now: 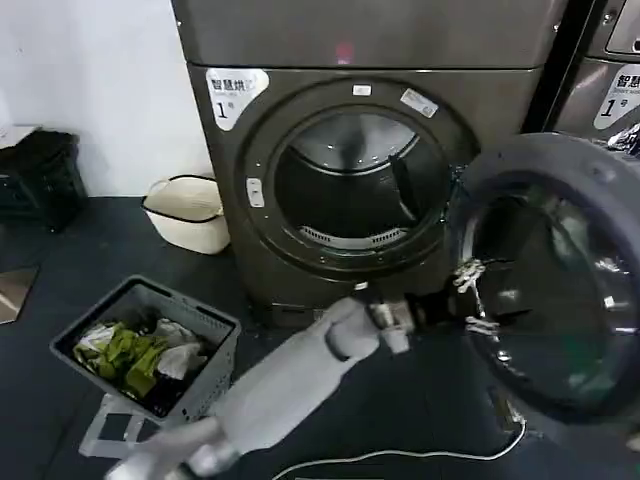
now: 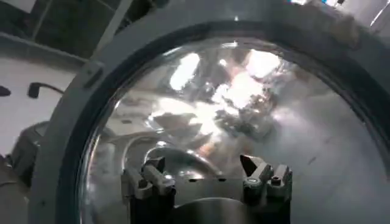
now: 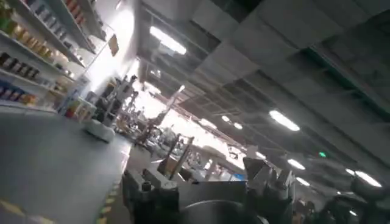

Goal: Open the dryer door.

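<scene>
We see the dryer (image 1: 300,130) filling the upper middle of the head view, its round drum opening bare and dark, a white "1" label (image 1: 235,92) at its upper left and a pink indicator light (image 1: 344,52) on the top panel. The dryer door (image 1: 560,290) stands swung wide open at the right of that frame, inner glass toward us. Our left arm reaches from the lower left across to it, the left gripper (image 1: 470,300) at the door's inner rim near its left edge, fingers spread apart and holding nothing. The left wrist view gives what the head view cannot: the domed glass close up inside its grey inner rim (image 2: 67,115), with both fingertips (image 2: 152,165) apart and just short of it. In the right wrist view the right gripper (image 3: 207,182) points up at a ceiling with strip lights (image 3: 284,120), fingers apart and empty. At lower left of the head view sits a laundry basket (image 1: 150,345), with a cream tub (image 1: 188,212) beside the dryer.
</scene>
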{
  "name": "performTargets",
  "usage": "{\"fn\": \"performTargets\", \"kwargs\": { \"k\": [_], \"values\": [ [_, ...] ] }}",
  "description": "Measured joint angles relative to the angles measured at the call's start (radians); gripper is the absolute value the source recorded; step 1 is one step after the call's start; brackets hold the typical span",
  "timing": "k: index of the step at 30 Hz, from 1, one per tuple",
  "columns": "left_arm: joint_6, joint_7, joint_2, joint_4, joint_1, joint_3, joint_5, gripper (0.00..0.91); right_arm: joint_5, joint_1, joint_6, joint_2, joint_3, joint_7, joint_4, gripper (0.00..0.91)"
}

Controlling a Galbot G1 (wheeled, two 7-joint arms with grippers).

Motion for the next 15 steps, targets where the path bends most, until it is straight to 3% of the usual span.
{"fn": "performTargets", "kwargs": {
  "k": [15],
  "values": [
    [0.036,-0.008,-0.100,0.150,-0.092,0.043,-0.010,0.907,-0.001,-0.004,0.015,0.024,0.002,-0.003,0.011,0.907]
  ]
}}
